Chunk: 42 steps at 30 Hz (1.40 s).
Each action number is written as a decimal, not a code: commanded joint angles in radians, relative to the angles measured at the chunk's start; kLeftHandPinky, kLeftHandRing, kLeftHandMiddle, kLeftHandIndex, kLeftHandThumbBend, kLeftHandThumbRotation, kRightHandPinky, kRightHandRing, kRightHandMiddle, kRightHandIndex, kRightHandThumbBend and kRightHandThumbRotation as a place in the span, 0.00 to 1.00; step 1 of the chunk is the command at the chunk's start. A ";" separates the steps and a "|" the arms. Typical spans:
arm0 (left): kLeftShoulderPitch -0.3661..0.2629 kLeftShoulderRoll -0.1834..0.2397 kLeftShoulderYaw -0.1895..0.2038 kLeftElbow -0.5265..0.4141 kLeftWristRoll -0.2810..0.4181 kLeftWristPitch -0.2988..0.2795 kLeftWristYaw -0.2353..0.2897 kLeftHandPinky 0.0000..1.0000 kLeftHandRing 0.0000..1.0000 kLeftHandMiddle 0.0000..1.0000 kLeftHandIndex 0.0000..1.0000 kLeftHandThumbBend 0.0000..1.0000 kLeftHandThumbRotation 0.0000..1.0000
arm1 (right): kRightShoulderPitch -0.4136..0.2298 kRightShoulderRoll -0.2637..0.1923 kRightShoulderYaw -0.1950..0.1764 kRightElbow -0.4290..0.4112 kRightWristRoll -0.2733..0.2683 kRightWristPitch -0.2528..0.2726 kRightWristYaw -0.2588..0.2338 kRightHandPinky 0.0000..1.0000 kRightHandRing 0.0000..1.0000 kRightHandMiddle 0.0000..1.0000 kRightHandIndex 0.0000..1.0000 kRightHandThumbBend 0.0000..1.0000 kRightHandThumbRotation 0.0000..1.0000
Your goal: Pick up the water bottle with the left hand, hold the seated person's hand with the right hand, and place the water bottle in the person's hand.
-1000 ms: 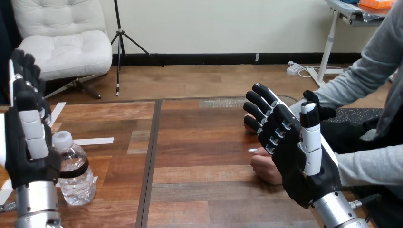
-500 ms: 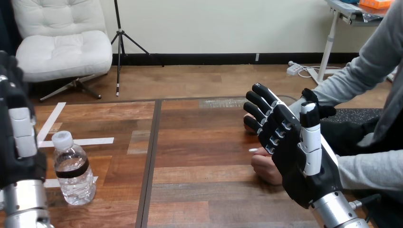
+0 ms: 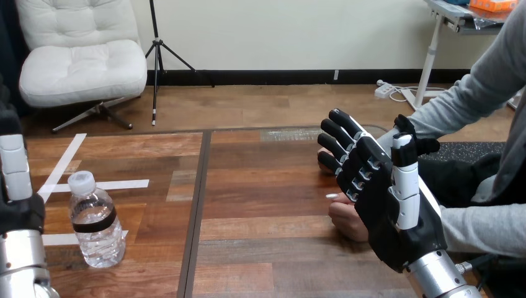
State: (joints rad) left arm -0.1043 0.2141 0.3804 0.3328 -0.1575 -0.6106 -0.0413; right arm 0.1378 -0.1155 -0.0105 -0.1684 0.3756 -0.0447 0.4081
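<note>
Clear plastic water bottle (image 3: 94, 223) is standing upright on the wooden table (image 3: 267, 248) among white tape strips (image 3: 124, 184), just beside the left hand (image 3: 18, 208), whose fingers are straight and pointing forward. The right hand (image 3: 397, 211), fingers also straight, is partly hiding the person's hand (image 3: 346, 218).

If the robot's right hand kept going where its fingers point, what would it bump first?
Probably nothing: the right hand points over bare table. The person's hand lies beside its palm, though depth is unclear.
</note>
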 commanded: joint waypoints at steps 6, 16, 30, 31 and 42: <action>-0.097 0.051 0.004 0.063 0.025 -0.028 0.016 1.00 1.00 1.00 1.00 1.00 0.99 | -0.042 0.005 -0.004 -0.035 0.013 -0.011 0.006 0.97 0.96 0.95 0.94 0.79 1.00; -0.119 0.069 0.002 0.114 0.039 -0.029 0.031 1.00 1.00 1.00 1.00 1.00 0.97 | -0.043 0.001 -0.004 -0.036 0.010 -0.012 0.008 0.97 0.96 0.95 0.93 0.79 1.00; -0.147 0.097 -0.008 0.204 0.043 -0.012 0.014 1.00 1.00 1.00 1.00 1.00 0.95 | -0.040 0.002 -0.004 -0.037 0.007 -0.015 0.007 0.96 0.96 0.95 0.93 0.78 1.00; -0.151 0.099 -0.009 0.215 0.037 -0.008 0.008 1.00 1.00 1.00 1.00 1.00 0.95 | -0.040 0.002 -0.004 -0.038 0.009 -0.014 0.007 0.96 0.96 0.95 0.93 0.78 1.00; -0.179 0.116 -0.008 0.288 0.012 0.017 -0.030 1.00 1.00 1.00 1.00 1.00 0.92 | -0.036 0.003 -0.003 -0.047 0.011 -0.009 0.004 0.96 0.96 0.95 0.93 0.78 1.00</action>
State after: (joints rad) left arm -0.1969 0.3009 0.3790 0.5893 -0.1303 -0.5935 -0.0518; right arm 0.1381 -0.1159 -0.0105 -0.1686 0.3765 -0.0447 0.4081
